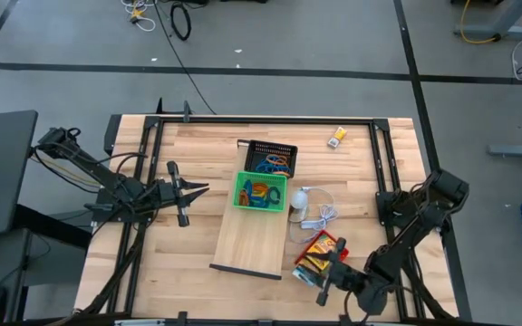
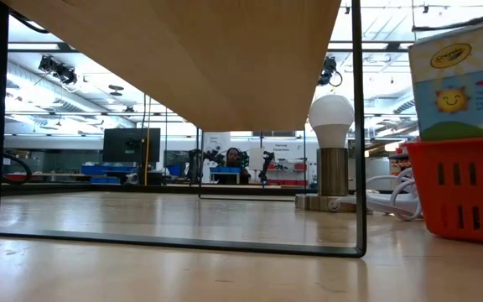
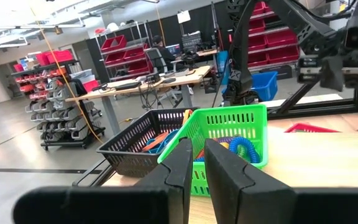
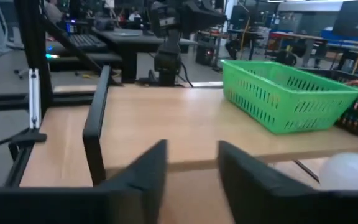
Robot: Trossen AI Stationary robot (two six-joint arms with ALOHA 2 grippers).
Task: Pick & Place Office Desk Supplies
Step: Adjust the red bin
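Coloured loops (image 1: 263,194) lie in a green mesh tray (image 1: 246,201) on the far end of a pale board (image 1: 247,244). More loops (image 1: 274,166) lie in a black tray (image 1: 259,148) just beyond it. A small yellow box (image 1: 336,138) lies on the table at the far right. My left gripper (image 1: 203,188) hovers left of the green tray, slightly open and empty, pointing at it (image 3: 229,134). My right gripper (image 4: 191,165) is at the near right beside a red tray (image 1: 308,263), open with nothing between its fingers, and points level across the board.
A light bulb on a base (image 2: 331,134) with a white cord (image 1: 324,215) stands between the green and red trays. A crayon box (image 2: 464,75) stands in the red tray (image 2: 468,197). The board is raised on a black frame (image 2: 359,168).
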